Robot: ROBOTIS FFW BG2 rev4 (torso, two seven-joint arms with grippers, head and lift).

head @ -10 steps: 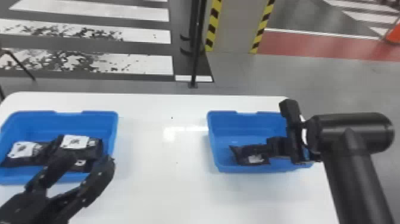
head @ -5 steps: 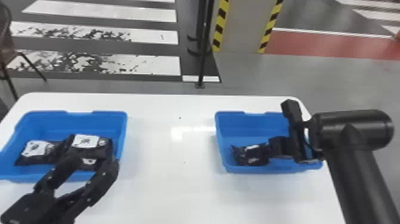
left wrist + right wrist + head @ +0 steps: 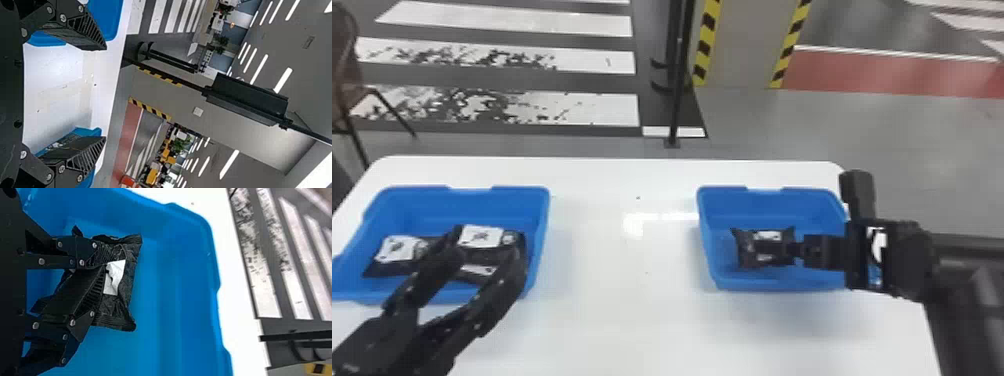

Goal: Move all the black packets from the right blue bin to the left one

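In the head view, the robot's left arm angles in from the near left corner, its left claw (image 3: pixel 486 250) spread wide above the left blue bin (image 3: pixel 499 197), where black packets (image 3: pixel 387 269) with white labels lie side by side; whether its tips touch them cannot be told. Across the white table (image 3: pixel 612 320), the right arm (image 3: pixel 967 250) comes in from the right edge over the side of the right blue bin (image 3: pixel 757 284), its right claw (image 3: pixel 794 250) at a black packet (image 3: pixel 769 252) with pale patches inside that bin. In the left wrist view, the left claw (image 3: pixel 105 93) stands well open, its two ribbed fingers (image 3: pixel 84 156) far apart, the table and parts of both blue bins behind them. In the right wrist view, the right claw (image 3: pixel 105 267) is closed on the black packet, its fingertips slightly apart beside a white label (image 3: pixel 114 276); the packet, dark, glossy and creased, sits within the bin walls, its corners poking out past the fingers
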